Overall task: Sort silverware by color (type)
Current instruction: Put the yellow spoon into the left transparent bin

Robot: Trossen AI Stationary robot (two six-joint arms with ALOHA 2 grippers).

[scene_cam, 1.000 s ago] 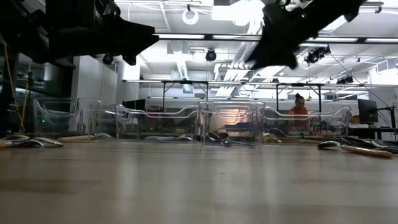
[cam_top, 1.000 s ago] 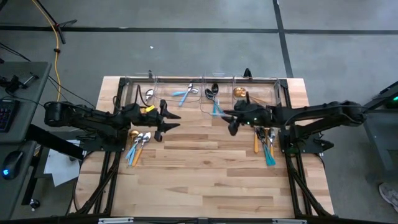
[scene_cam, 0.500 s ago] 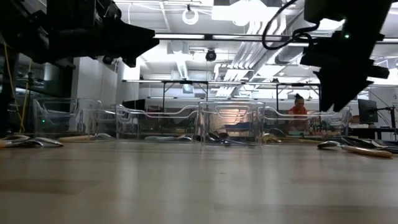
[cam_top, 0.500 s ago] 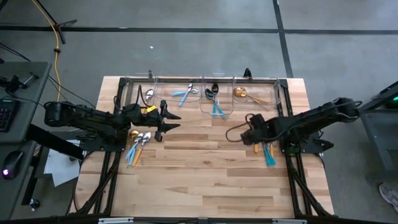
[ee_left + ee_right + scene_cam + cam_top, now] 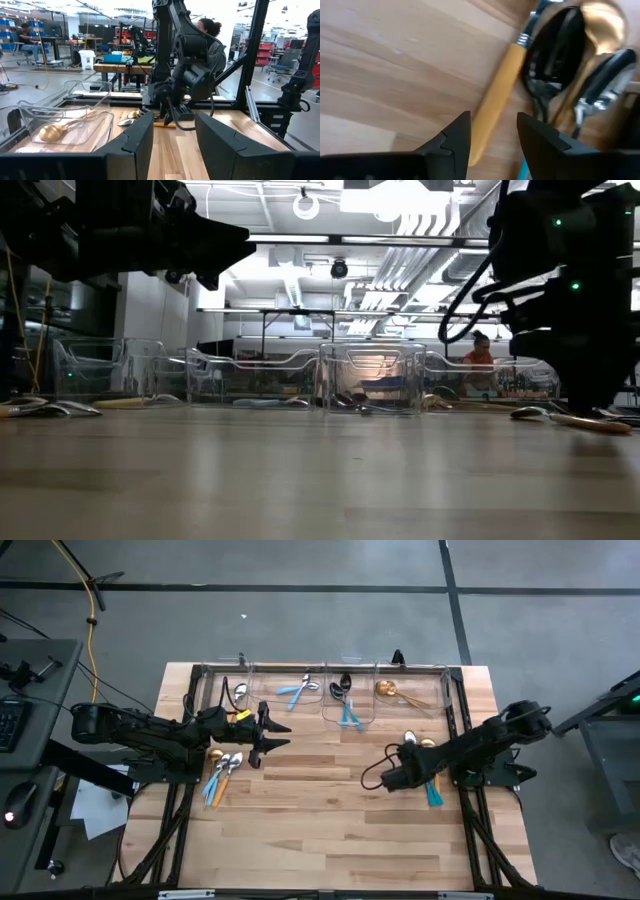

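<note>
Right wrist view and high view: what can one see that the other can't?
Only the right wrist view shows the orange-handled spoon close up, its handle in line with the gap between the open right gripper fingers. Only the high view shows the clear bins, the waiting left gripper and a second utensil pile beside it. Both show the wooden table and the pile of spoons at the right arm.

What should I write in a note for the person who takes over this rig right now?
Right end effector: open, empty, low over the orange-handled spoon in the right pile.
Left end effector: open, empty, waiting beside the left pile.
Done: several pieces already lie in the bins at the far edge, the gold spoon among them.
Left: both piles on the table.
</note>
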